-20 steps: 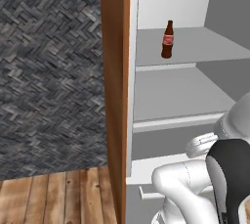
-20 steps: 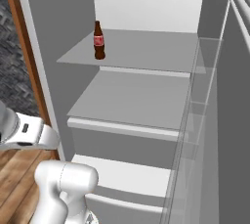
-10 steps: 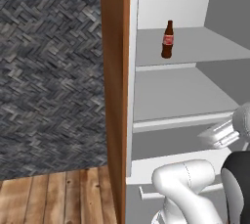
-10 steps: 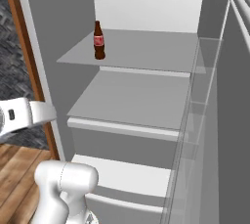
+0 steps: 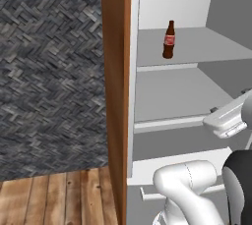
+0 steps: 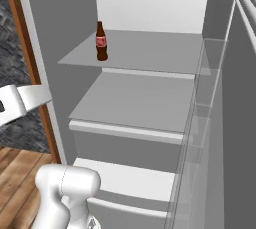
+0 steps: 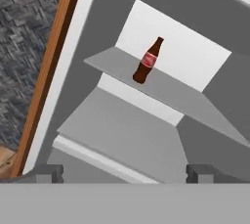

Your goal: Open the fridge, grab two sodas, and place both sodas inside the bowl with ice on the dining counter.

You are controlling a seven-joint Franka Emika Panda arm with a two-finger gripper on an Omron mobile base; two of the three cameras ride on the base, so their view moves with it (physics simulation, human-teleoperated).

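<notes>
The fridge (image 6: pixel 150 103) is seen standing open, its white interior exposed in all three views. On the upper shelf (image 6: pixel 150 53) a single dark-brown cola bottle (image 6: pixel 101 41) with a red label is set upright, close to the shelf's front edge and toward its left side. In the left base view the same bottle (image 5: pixel 169 40) is seen at the left part of that shelf, just inside the wood side panel (image 5: pixel 115 96) that borders the fridge. Nothing else is seen resting on the upper shelf beside the bottle. The shelf below it (image 6: pixel 135 108) is shown as a bare grey surface, and under that a white drawer front (image 6: pixel 125 175) is visible. Clear door bins (image 6: pixel 200 123) are seen along the right side in the right base view; their contents cannot be made out.

In the hand view the bottle (image 7: pixel 147 60) is framed ahead of the fingers, well apart from them, tilted only because the camera is rolled. The two dark fingers (image 7: pixel 46 173) are seen at opposite sides of the bottom of that view, spread wide, with nothing held between them. A dark woven wall (image 5: pixel 49 71) and a wooden floor (image 5: pixel 54 197) are seen left of the fridge.
</notes>
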